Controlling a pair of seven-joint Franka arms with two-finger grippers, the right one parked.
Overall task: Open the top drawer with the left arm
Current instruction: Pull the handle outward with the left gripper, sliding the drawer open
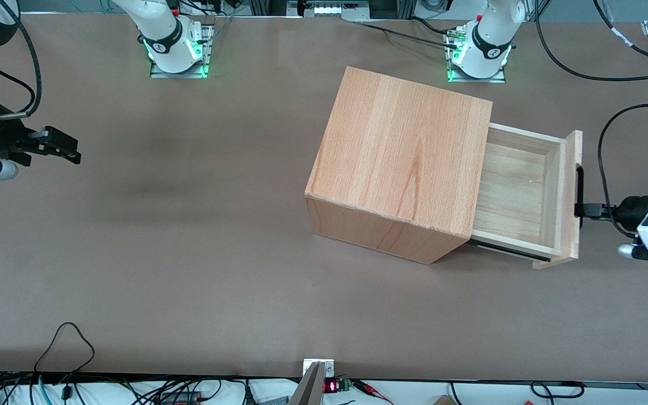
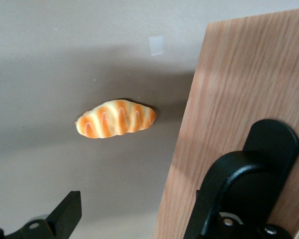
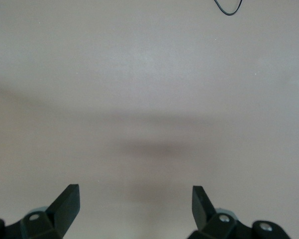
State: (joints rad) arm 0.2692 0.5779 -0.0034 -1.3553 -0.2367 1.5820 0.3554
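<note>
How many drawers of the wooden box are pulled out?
1: the top drawer sticks out toward the working arm's end, with the gripper at its black handle. Lower drawers may be hidden beneath it.

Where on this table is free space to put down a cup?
Free: the wide table stretch between the wooden box and the parked arm's end, and the strip nearer the front camera. Crowded: the top drawer, where the gripper sits at its handle.

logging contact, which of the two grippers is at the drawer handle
The left arm's gripper, at the black handle of the pulled-out top drawer; the other gripper hangs far from the box.
</note>
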